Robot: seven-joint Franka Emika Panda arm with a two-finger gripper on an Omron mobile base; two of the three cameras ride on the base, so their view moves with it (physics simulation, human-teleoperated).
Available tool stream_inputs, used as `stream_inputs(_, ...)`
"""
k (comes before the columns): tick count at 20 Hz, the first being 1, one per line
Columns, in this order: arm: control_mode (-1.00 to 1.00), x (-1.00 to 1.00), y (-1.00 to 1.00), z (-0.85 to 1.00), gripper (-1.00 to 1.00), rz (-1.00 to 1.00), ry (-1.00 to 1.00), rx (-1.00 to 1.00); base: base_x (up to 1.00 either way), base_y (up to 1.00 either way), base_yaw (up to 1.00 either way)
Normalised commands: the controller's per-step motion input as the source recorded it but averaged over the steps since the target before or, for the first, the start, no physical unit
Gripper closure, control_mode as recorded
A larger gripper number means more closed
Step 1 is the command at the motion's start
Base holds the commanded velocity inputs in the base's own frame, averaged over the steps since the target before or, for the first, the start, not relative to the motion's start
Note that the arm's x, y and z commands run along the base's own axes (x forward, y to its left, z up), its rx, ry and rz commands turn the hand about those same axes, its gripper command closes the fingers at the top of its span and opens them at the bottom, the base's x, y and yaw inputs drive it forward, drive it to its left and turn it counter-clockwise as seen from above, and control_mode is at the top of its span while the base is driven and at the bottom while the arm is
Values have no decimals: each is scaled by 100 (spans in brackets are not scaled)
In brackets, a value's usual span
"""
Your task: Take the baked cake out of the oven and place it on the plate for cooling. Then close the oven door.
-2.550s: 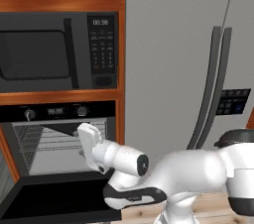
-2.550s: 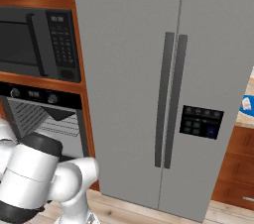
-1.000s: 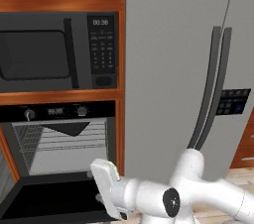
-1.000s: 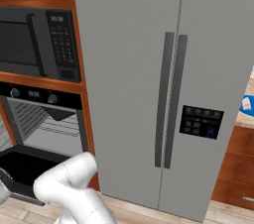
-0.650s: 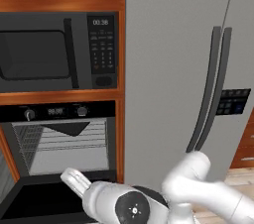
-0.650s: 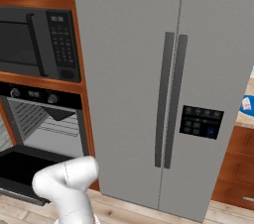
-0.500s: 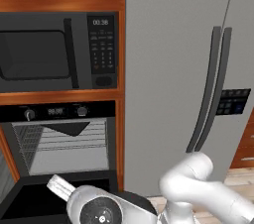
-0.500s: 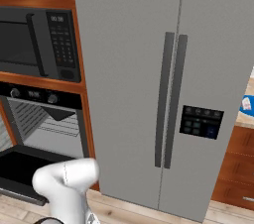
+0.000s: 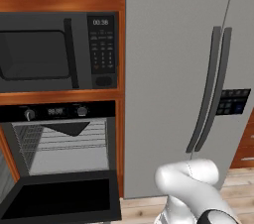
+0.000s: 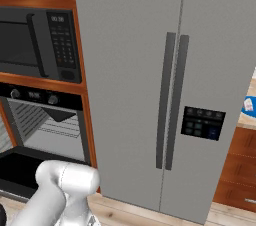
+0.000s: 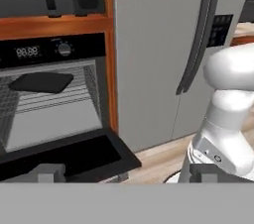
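The oven (image 9: 62,141) has a dark tray on its rack and its door (image 9: 62,199) hangs down. Gripper (image 11: 124,176) wide, holding nothing — get under the door's front edge and lift evenly.

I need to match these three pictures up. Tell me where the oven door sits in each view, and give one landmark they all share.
Left base view: the oven door lies open at the bottom left, below the racks.
Right base view: it lies at the lower left edge, partly behind the white arm.
Hand view: it lies at the lower left, folded down.
Shared landmark: the grey fridge, just right of the oven.
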Motion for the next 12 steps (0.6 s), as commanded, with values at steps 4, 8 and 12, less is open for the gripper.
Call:
stream_inputs(4,-100,0,0,-100,-100,0,-29,-31,0,0,0)
stream_inputs(8,-100,2,0,-96,-100,0,-23,-27,0,0,0)
stream_inputs(12,-100,19,0,-94,-100,0,-17,-26,0,0,0)
